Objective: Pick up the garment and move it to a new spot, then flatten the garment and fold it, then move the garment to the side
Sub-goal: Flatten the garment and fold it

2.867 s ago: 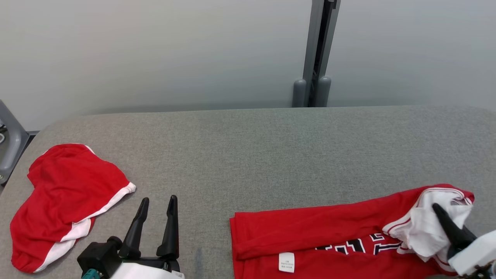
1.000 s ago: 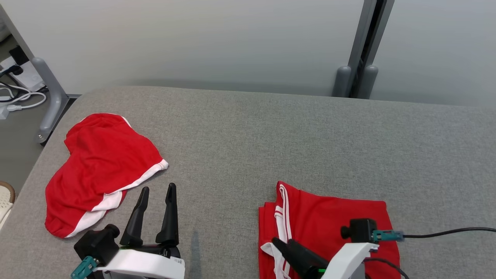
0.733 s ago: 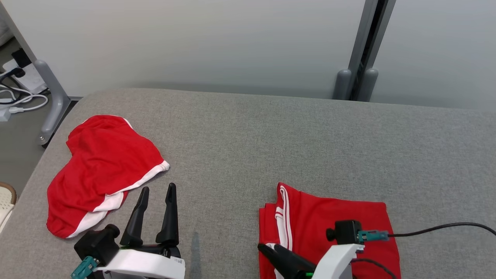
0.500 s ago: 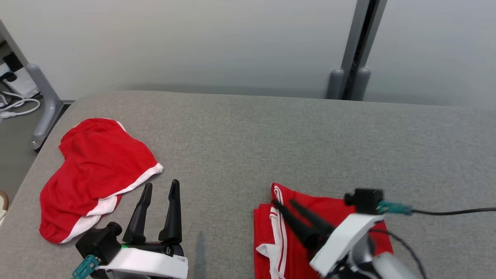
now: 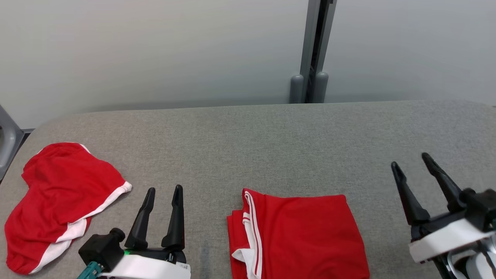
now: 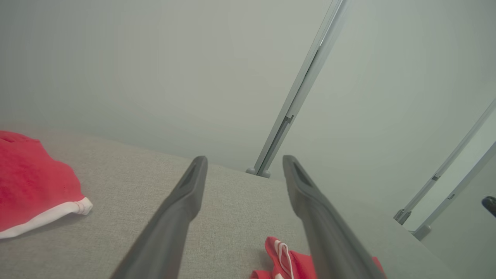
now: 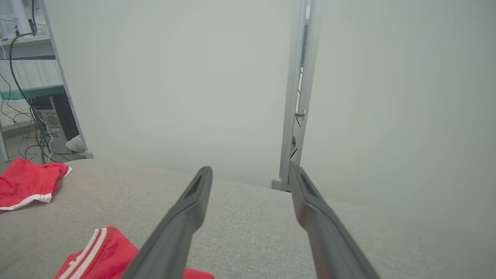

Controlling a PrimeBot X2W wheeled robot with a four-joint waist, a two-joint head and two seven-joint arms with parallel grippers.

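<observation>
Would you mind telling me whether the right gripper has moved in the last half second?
Yes. The right gripper was over the folded jersey; it now stands open to the jersey's right, above the table.

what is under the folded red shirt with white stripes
The folded red shirt with white-striped trim lies on the grey fabric-covered table; its stacked layers show at its left edge. Anything between shirt and table is covered.

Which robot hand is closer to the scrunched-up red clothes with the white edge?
Left. The left gripper sits just right of the scrunched red garment, not touching it. The right gripper is far off on the other side, beyond the folded red garment.
</observation>
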